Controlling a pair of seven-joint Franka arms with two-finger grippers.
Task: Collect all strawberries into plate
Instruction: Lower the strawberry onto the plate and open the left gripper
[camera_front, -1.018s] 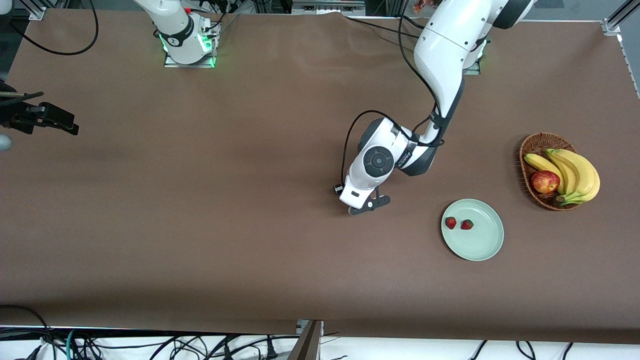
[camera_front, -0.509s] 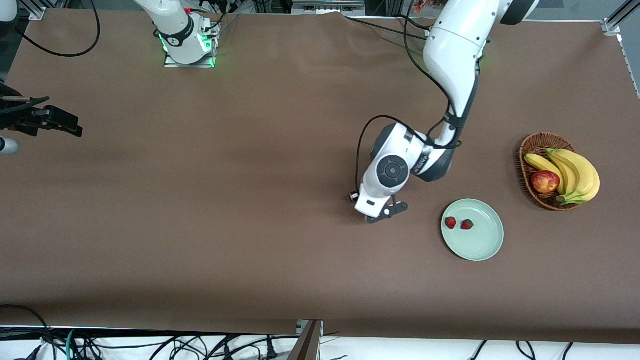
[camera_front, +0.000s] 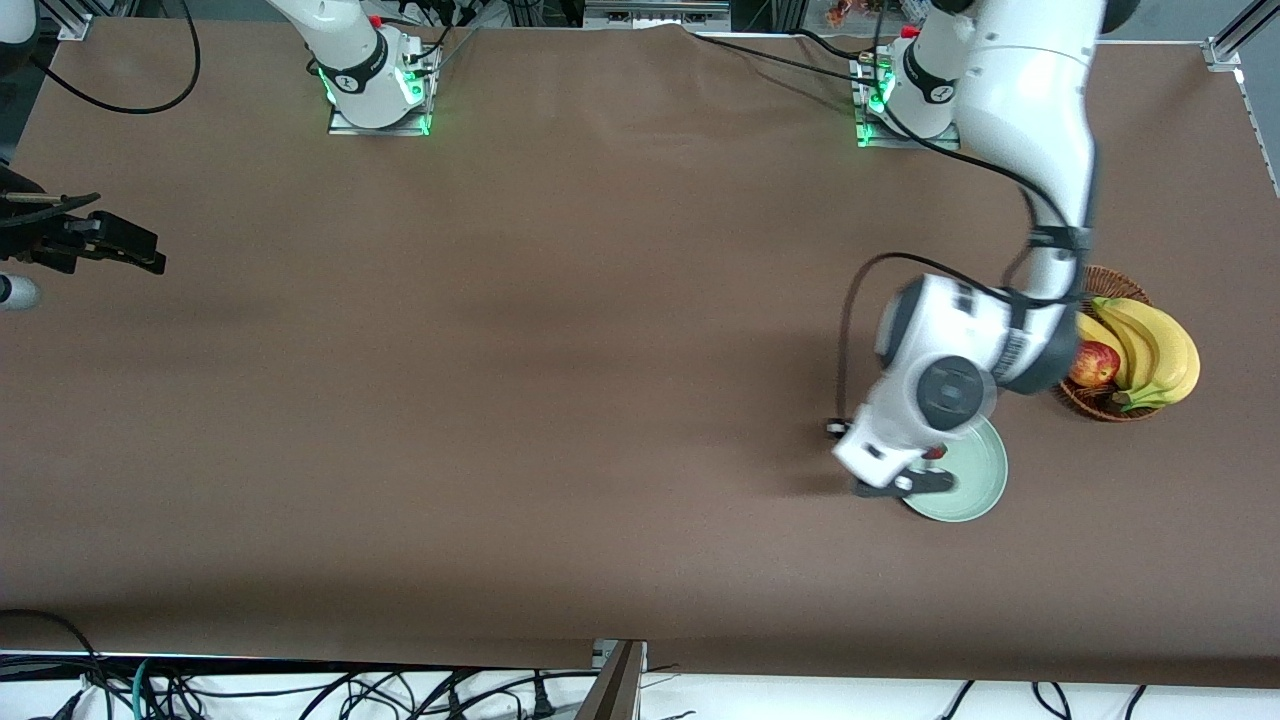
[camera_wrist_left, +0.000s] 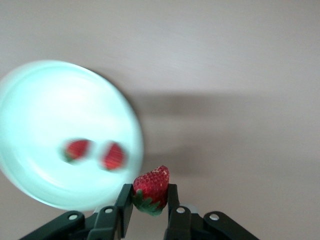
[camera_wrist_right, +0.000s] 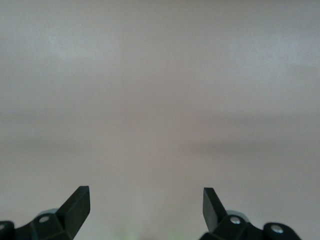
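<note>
The left gripper (camera_wrist_left: 149, 202) is hanging over the edge of the plate (camera_front: 985, 480), in the lower right part of the front view. Its two black fingers (camera_wrist_left: 124, 205) are pressing together on one strawberry (camera_wrist_left: 151, 187), a small red berry with a bumpy skin and green leaves at its base. In the left wrist view this strawberry is showing at the lower middle of the frame, just beside the raised rim of the plate.

The plate is round, shallow and smooth, of a pale mint-green colour. Two other strawberries (camera_wrist_left: 77, 149) (camera_wrist_left: 113, 156) are lying in it close to each other, a little blurred.

At the right of the front view a brown woven basket (camera_front: 1095, 408) is standing near the plate, holding curved yellow bananas (camera_front: 1160, 345) and a round red apple (camera_front: 1095, 365). The table (camera_front: 500, 400) is covered with a plain matte brown sheet.

The right gripper (camera_wrist_right: 146, 202) is waiting at the left edge of the front view, over the table, with its dark wedge-shaped fingers (camera_wrist_right: 77, 202) standing wide apart and holding nothing.
</note>
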